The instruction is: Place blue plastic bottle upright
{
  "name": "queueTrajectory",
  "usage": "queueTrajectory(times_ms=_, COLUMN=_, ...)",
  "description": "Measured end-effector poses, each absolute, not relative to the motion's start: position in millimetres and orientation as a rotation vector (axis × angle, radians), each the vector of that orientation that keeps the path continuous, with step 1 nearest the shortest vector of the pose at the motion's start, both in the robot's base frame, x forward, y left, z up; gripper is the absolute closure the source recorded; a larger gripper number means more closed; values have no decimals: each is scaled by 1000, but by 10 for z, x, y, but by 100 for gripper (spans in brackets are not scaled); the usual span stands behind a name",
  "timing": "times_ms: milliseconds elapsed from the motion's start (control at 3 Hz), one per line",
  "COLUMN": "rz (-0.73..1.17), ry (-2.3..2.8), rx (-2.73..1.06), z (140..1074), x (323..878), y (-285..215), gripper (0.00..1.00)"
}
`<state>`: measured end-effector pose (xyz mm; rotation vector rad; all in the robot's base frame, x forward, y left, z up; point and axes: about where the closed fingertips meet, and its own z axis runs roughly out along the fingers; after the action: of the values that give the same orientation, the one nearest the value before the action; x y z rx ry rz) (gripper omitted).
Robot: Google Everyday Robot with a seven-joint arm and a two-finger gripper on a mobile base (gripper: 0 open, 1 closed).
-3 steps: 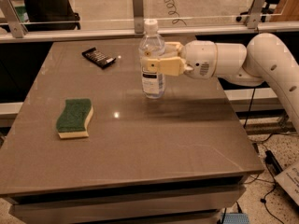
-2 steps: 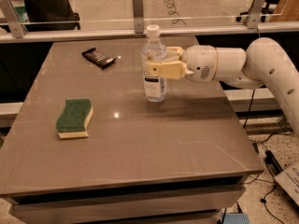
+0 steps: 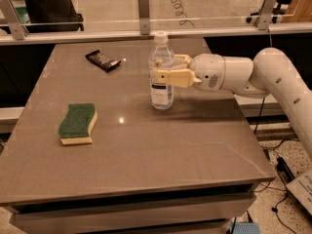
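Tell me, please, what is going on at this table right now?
The robot's arm reaches in from the right, and its gripper is closed around the middle of the blue plastic bottle. The bottle stands upright, cap on top, with its base on the table towards the back. A green sponge lies apart on the left, and a small dark packet lies at the back left. Neither is being touched.

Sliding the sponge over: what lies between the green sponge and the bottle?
In the camera view, only bare brown tabletop lies between the green rectangular sponge and the clear bluish plastic bottle; the tool clasps the bottle's middle.
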<state>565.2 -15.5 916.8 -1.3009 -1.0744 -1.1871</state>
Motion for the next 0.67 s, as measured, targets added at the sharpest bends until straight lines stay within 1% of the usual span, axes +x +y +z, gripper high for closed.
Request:
queueTrajectory(times_ms=333, rz=-1185, ry=-1077, rx=-1297, z=9163, x=5648, y=-156, gripper=100)
queueTrajectory(times_ms=667, rz=-1185, ry=-1077, rx=-1297, z=9178, x=5648, y=-156, gripper=84)
